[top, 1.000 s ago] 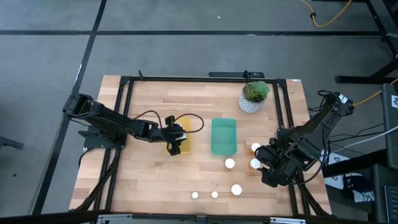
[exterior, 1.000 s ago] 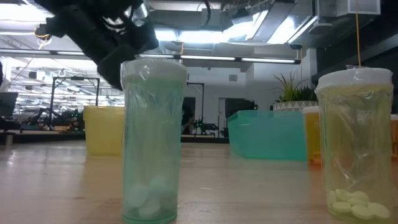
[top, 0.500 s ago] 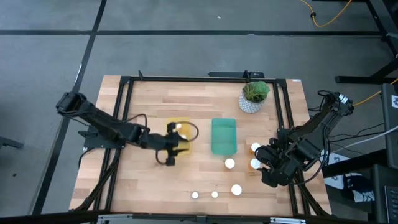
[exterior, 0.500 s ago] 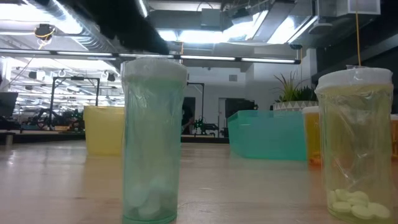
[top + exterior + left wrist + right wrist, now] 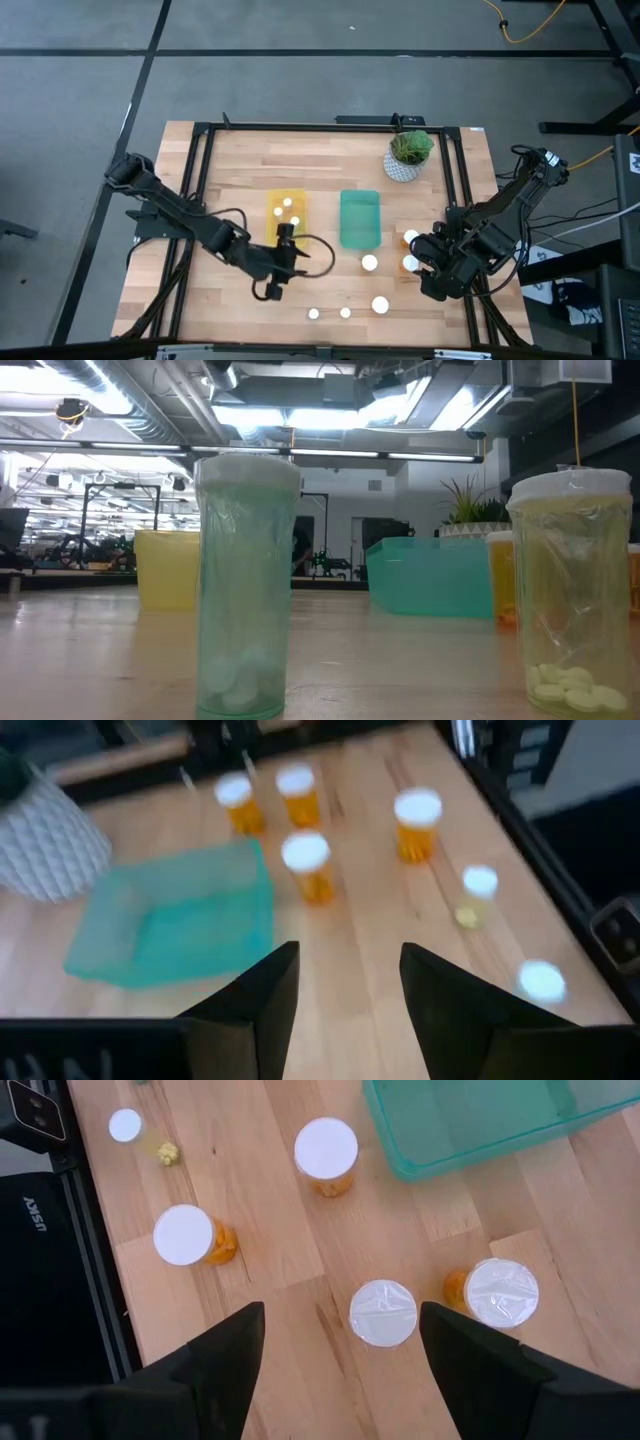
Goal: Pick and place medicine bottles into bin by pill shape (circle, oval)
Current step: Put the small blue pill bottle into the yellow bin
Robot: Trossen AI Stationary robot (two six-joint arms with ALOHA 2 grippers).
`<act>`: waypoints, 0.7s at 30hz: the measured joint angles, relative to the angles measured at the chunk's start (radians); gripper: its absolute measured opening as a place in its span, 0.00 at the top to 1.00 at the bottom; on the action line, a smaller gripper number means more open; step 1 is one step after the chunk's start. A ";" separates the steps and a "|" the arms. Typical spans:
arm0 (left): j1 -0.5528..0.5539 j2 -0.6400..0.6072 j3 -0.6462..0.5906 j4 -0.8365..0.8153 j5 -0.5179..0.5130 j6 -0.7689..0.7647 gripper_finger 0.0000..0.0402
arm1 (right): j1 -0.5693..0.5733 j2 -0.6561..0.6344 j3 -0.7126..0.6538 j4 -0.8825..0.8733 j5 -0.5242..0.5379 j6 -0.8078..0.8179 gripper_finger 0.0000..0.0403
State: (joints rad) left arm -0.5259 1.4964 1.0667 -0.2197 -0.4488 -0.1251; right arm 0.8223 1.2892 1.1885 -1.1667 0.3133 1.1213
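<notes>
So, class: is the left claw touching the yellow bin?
Apart. In the high view the left claw sits past the yellow bin, with its upper part only overlapping the bin's front edge in view.

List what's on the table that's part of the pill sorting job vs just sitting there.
Job items:
- medicine bottles, white-capped, standing loose at the table's right and front; three caps already in the yellow bin
- yellow bin
- green bin
- left gripper, open, just in front of the yellow bin
- right gripper, open, beside the loose bottles

Just there:
- potted plant, back right of the table

Overhead, table-level, two wrists (downward)
</notes>
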 joint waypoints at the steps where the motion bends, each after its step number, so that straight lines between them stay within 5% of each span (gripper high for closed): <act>1: -0.003 0.021 0.028 -0.040 0.005 -0.017 0.58 | 0.000 0.000 0.000 0.000 0.000 0.000 0.33; 11: -0.008 0.180 0.133 -0.204 0.250 -0.134 0.58 | 0.000 0.000 0.000 0.004 0.000 0.000 0.33; 21: -0.042 0.304 0.133 -0.134 0.286 -0.130 0.58 | 0.000 0.000 0.000 0.003 -0.001 -0.005 0.33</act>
State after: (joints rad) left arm -0.5676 1.8004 1.1995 -0.3537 -0.1627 -0.2554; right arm 0.8226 1.2892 1.1885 -1.1637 0.3119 1.1167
